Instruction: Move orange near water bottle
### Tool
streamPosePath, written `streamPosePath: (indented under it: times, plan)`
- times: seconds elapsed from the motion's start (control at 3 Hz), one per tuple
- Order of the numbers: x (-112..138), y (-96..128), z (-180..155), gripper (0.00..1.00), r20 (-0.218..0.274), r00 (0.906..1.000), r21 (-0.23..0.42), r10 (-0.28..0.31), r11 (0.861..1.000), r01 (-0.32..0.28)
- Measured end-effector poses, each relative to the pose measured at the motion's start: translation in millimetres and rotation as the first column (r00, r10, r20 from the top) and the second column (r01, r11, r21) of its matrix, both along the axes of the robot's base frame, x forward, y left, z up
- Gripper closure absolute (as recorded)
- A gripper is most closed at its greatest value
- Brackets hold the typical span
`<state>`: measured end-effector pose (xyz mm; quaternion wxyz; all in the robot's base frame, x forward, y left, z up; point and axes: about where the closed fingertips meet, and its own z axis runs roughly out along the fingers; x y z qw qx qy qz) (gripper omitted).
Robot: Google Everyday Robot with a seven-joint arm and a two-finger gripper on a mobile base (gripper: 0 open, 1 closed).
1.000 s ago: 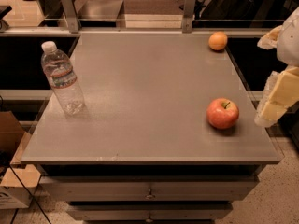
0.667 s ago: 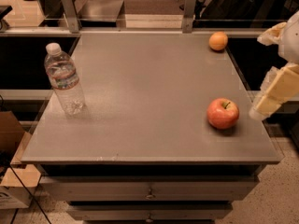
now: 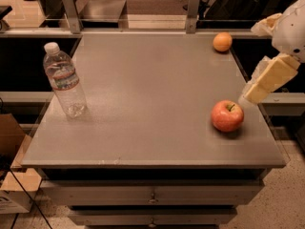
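There is one small, round, smooth orange (image 3: 222, 41). It sits at the far right corner of the flat grey bench (image 3: 152, 85), close to the back edge. There is one tall, clear plastic water bottle (image 3: 64, 80) with a white cap and a pale label band. It stands up straight on the left side of the bench. It is well apart from the orange, with the wide grey top between them. There is one shiny red and yellow apple (image 3: 227, 116) with a short stem. It rests on the right side, nearer the front, and the orange is behind it.

One pale cream pincer (image 3: 251, 93) pokes in from the right edge. It slants down and to the left. Its tip hangs just beside the apple, up by the apple's right side, and it does not touch. The pincer is wide open. It is well apart from the orange. The white, rounded arm (image 3: 291, 30) above it sits at the right edge of the view.

Two grey metal posts (image 3: 70, 11) stand at the back of the bench. Two grey drawers (image 3: 152, 194) sit under the top. One brown cardboard box (image 3: 12, 185) lies on the floor at the left.
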<state>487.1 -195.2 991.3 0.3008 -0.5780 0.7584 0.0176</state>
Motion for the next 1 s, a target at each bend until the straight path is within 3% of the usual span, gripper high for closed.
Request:
streamPosePath:
  times: [0.33,0.67,1.0]
  plan:
    - [26,4,-3,0.00,0.032,0.9989,0.084,-0.033,0.996,0.030]
    - [80,7,-3,0.00,0.095,0.9938,0.243,-0.057,0.970,0.033]
    - [128,3,-2,0.00,0.149,0.9850,0.355,-0.087,0.934,0.029]
